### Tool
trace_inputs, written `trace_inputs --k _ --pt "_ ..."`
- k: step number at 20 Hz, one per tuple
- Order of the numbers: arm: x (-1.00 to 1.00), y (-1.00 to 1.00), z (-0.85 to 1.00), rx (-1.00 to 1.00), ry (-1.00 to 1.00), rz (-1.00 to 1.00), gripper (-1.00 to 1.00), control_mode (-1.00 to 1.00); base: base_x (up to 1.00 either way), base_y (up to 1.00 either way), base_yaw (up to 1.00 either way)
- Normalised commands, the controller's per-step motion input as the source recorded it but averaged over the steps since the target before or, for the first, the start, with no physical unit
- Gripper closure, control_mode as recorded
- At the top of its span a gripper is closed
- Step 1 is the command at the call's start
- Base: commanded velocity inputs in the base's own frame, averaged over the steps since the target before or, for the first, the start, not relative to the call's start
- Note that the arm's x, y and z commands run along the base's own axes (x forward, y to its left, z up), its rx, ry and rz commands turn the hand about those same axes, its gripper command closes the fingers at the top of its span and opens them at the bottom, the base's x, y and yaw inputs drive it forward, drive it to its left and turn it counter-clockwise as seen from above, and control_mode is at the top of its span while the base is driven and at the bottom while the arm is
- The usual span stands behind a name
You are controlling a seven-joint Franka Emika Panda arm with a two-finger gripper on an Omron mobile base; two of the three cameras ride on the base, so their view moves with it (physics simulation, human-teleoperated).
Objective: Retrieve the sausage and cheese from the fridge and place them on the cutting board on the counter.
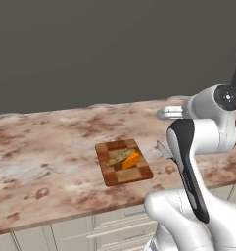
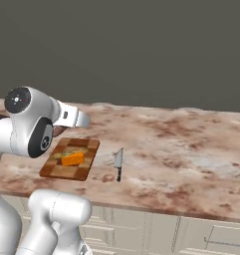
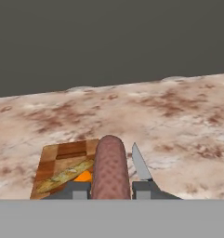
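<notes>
The sausage (image 3: 110, 168) hides part of the cutting board (image 3: 62, 155) and most of the cheese (image 3: 84, 176) in the hand view. The end effector (image 3: 111, 189) grips the sausage above the worktop (image 3: 178, 121), its fingers closed narrowly on it.

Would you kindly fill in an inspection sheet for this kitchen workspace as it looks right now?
Surface: mottled reddish-brown stone counter.
Job's things: bright orange cheese wedge on checkered dark brown wooden cutting board; reddish-brown sausage rod held above the counter.
Clutter: tan-olive speckled oblong lump on the board beside the cheese; steel knife with dark handle right of the board.
Grippers: gripper shut on the sausage.
Cables: nothing seen.
Surroundings: dark grey wall; cream cabinets below.
</notes>
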Motion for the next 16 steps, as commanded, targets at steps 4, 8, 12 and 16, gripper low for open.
trace_inputs --k 4,8,12,16 --pt "0.0 0.0 0.0 0.0 0.0 0.0 1.0 1.0 0.0 0.0 0.0" --pt "0.0 0.0 0.0 0.0 0.0 0.0 1.0 1.0 0.0 0.0 0.0" --pt "0.0 0.0 0.0 0.0 0.0 0.0 1.0 1.0 0.0 0.0 0.0" --pt "0.0 0.0 0.0 0.0 0.0 0.0 1.0 -1.0 0.0 0.0 0.0"
